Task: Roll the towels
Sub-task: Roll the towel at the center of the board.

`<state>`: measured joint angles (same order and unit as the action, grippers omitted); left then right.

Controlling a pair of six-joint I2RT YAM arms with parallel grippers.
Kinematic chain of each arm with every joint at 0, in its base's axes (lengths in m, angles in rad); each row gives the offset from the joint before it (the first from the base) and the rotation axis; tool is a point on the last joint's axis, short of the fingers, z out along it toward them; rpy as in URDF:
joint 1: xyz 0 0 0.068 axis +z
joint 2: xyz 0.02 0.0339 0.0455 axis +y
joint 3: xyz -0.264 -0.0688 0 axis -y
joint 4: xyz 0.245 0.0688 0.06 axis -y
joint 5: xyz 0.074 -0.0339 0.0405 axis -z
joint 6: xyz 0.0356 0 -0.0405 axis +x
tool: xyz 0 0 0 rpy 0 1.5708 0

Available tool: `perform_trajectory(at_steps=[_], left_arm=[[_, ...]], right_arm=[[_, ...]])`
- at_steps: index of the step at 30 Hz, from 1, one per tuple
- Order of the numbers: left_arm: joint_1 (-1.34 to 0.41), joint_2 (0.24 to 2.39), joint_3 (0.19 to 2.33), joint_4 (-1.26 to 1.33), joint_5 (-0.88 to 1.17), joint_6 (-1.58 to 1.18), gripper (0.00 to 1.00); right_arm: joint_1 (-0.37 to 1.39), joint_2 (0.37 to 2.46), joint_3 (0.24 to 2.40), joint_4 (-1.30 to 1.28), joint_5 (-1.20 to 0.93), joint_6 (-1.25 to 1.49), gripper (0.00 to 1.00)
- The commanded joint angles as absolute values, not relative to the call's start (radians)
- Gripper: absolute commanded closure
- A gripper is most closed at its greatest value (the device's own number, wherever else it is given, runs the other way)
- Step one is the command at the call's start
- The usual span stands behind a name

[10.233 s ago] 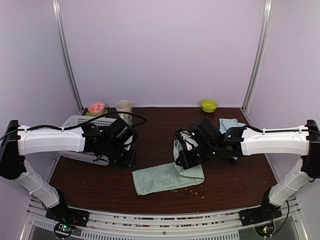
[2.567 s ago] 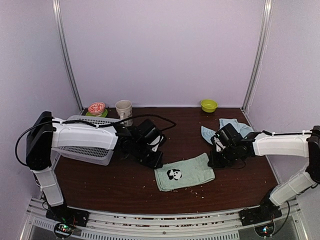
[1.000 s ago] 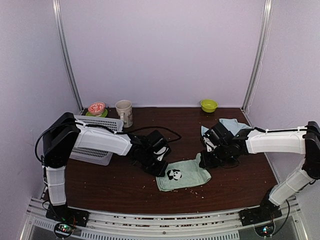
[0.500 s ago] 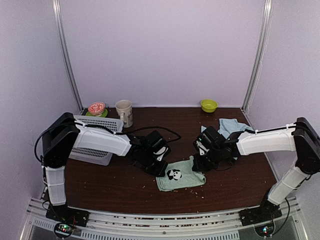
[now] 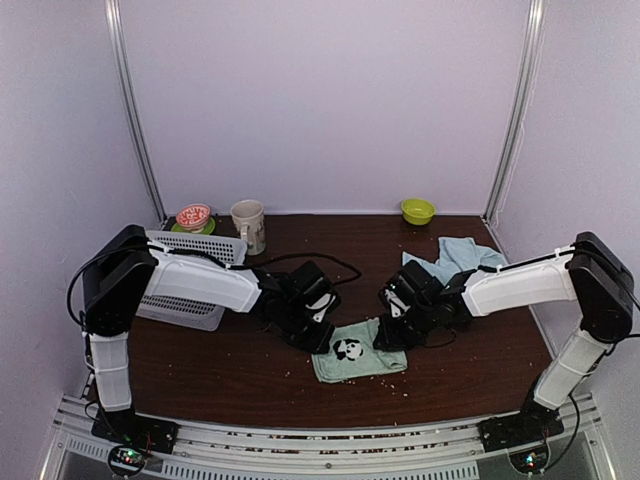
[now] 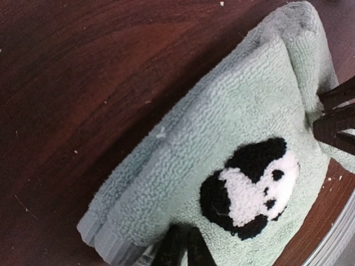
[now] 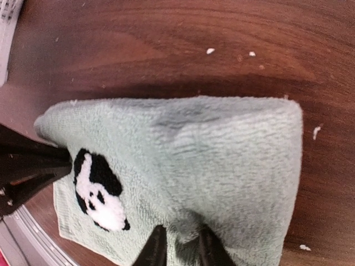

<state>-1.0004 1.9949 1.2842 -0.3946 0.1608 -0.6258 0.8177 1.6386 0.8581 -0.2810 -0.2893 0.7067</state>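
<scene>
Currently, mint panda towel lies folded on table. Your left gripper pinches its edge; right gripper stands slightly parted. Snagged cloth could drag the fold open.

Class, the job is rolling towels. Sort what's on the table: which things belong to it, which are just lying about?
Job: mint green panda towel; light blue towel.
Lying about: white mesh basket; mug; green bowl; red-patterned dish.

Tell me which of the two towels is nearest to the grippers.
The mint green towel, folded flat and bearing a panda patch; the light blue towel lies crumpled farther back on the right.
</scene>
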Motion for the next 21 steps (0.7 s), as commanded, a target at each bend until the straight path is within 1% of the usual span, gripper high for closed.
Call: perform_trajectory(at_steps=[1, 3, 6, 10, 14, 17, 21], left_arm=[[-1.003, 1.945, 1.288, -0.496, 0.133, -0.596, 0.89], [-1.003, 1.925, 1.308, -0.527, 0.134, -0.582, 0.85], [-1.003, 1.889, 1.341, -0.554, 0.142, -0.569, 0.82], [-1.003, 1.848, 1.391, -0.564, 0.154, -0.570, 0.82], [-0.998, 1.862, 1.466, -0.518, 0.193, -0.585, 0.82], [-0.989, 1.909, 1.530, -0.470, 0.252, -0.611, 0.86], [-0.985, 1.990, 1.599, -0.429, 0.310, -0.632, 0.97]], right_arm=[[0.823, 1.645, 0.818, -0.217, -0.313, 0.707, 0.72], [0.822, 1.644, 0.808, -0.204, -0.316, 0.709, 0.66], [0.823, 1.644, 0.798, -0.188, -0.322, 0.709, 0.62], [0.823, 1.641, 0.777, -0.158, -0.328, 0.710, 0.58], [0.821, 1.634, 0.746, -0.122, -0.328, 0.696, 0.54], [0.821, 1.626, 0.719, -0.094, -0.328, 0.686, 0.53], [0.821, 1.614, 0.680, -0.044, -0.327, 0.677, 0.54]])
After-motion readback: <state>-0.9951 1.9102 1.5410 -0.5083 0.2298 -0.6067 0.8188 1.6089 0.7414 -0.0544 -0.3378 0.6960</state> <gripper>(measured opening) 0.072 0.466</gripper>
